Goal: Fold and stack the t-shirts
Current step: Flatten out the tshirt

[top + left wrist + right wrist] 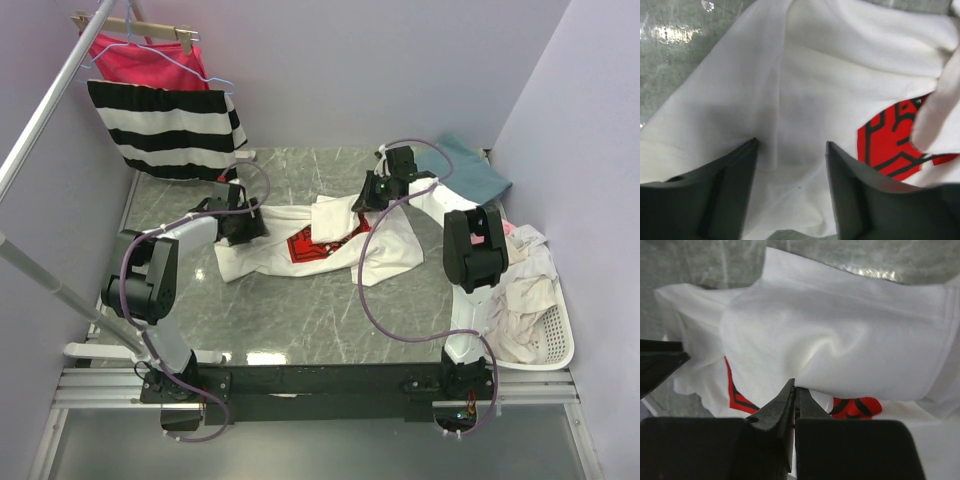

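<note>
Marble table (300,310), white t-shirt (250,255); wrist views show left claw (791,145) wide, right claw (794,388) closed.

- It was a robot lab cell: plain lilac walls (400,60) boxed in a grey marble-patterned tabletop (300,315).
- Slotted aluminium rails (100,390) carried two arm bases (178,385).
- A white plastic laundry basket (563,335) sat alongside.

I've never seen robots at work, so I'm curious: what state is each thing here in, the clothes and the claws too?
white t-shirt: rumpled on the table, partly folded over itself
teal t-shirt: lying folded flat at the far right
pale shirts: crumpled in the basket
striped garment: hanging
pink garment: hanging behind it
left gripper: open over the white t-shirt
right gripper: shut at a fold of the white t-shirt
</note>
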You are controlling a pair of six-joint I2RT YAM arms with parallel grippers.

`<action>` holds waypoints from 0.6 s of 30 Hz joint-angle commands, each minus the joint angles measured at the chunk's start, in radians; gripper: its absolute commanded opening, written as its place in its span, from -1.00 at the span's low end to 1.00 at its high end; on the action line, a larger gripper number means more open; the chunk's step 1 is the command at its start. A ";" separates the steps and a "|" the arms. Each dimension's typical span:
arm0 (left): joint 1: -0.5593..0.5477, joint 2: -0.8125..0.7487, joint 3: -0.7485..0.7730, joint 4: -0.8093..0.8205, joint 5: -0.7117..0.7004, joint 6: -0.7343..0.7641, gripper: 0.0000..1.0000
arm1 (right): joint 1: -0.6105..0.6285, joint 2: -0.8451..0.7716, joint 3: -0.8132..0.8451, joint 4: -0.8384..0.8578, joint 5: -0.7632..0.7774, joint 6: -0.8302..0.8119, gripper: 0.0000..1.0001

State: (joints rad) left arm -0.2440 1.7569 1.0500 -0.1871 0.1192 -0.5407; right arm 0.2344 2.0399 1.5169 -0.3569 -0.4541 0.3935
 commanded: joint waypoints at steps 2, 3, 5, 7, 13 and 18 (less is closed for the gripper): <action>-0.003 0.041 0.024 0.017 -0.019 0.005 -0.98 | -0.043 -0.052 0.005 0.163 -0.136 0.042 -1.00; -0.003 0.042 0.030 0.015 -0.024 0.010 -0.99 | -0.046 -0.069 0.011 0.164 -0.141 0.038 -1.00; -0.003 0.042 0.041 -0.001 -0.027 0.016 -0.99 | -0.055 -0.093 0.023 0.156 -0.147 0.030 -1.00; -0.003 0.030 0.054 -0.015 -0.052 0.018 -0.99 | -0.063 -0.113 0.025 0.148 -0.155 0.022 -1.00; 0.000 -0.095 0.137 -0.123 -0.116 0.053 -0.99 | -0.093 -0.236 0.003 0.141 -0.185 0.007 -1.00; 0.035 -0.189 0.237 -0.210 -0.116 0.081 -0.99 | -0.096 -0.386 -0.026 0.108 -0.172 -0.027 -1.00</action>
State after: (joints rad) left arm -0.2356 1.6844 1.1790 -0.3450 0.0288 -0.5003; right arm 0.1463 1.8145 1.5002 -0.2684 -0.6052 0.4026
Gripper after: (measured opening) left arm 0.015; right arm 0.010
